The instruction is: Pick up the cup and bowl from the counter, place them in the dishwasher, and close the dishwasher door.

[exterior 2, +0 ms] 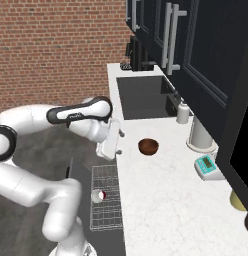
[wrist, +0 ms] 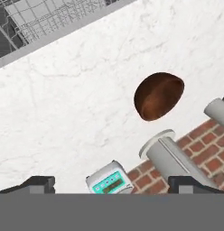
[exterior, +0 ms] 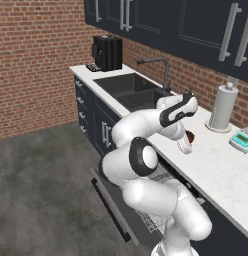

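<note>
One white robot arm reaches over a long white marbled counter (exterior 2: 161, 200) in a rendered kitchen with a red brick wall. Its single gripper (exterior 2: 120, 142) hangs above the counter's front edge, just beside the bowl, with its two dark fingertips (wrist: 39, 184) spread wide apart and nothing between them.

There is one bowl (exterior 2: 148, 146), small, glossy and dark brown. It sits upright and empty on the counter, between the sink and the digital scale, clear of the gripper. In the hand view the bowl (wrist: 158, 95) appears ahead of the fingertips and off to one side.

There is one red cup (exterior 2: 97, 196) with a white inside. It lies in the light-grey wire rack (exterior 2: 106, 200) of the dishwasher, below the counter edge near the bowl. It is the only item seen in the rack. The dishwasher door (exterior: 113, 212), a flat dark panel, is folded down and open beneath the rack.

Beyond the bowl, toward the wall, stands one upright paper towel roll (exterior: 223, 107) on a round base, and just beside it one small teal-and-white digital scale (exterior 2: 208, 166). One white soap bottle (exterior 2: 183, 112) stands by the back corner of the one dark sink (exterior 2: 143, 97), which looks empty. One black coffee machine (exterior: 107, 52) sits at the far end of the counter, well apart from the bowl. Dark navy cabinets (exterior: 211, 30) hang above the counter.
</note>
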You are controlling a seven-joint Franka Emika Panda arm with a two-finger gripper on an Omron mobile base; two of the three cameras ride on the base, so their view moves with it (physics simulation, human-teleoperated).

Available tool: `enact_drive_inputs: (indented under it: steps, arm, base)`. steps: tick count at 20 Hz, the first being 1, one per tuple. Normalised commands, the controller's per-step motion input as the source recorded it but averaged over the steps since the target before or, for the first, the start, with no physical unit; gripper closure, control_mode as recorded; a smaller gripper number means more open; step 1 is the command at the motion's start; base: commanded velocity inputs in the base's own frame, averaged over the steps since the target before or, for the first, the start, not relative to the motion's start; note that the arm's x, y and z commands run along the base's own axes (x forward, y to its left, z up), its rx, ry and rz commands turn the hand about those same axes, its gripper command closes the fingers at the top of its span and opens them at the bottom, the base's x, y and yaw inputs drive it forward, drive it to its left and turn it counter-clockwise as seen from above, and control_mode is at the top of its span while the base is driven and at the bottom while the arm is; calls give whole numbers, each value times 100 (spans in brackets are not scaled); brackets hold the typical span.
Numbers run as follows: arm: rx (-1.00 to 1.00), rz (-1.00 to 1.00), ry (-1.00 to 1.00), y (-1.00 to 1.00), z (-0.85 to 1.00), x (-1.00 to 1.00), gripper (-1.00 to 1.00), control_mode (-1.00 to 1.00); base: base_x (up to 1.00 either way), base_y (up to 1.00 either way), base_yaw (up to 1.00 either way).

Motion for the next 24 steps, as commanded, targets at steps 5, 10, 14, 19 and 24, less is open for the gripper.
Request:
enact_drive_inputs:
  steps: [5, 10, 14, 19, 24]
  arm:
    - [3, 0, 56, 0, 0, 56, -100, -100]
    - [4, 0, 46, 0, 2, 63, -100, -100]
    - [6, 0, 43, 0, 0, 59, -100, -100]
    - [6, 0, 27, 0, 7, 46, -100, -100]
    - [14, 0, 20, -1, 37, 39, -100, -100]
  base:
    - [0, 0, 0]
    - [0, 0, 0]
    - [0, 0, 0]
    - [0, 0, 0]
    - [0, 0, 0]
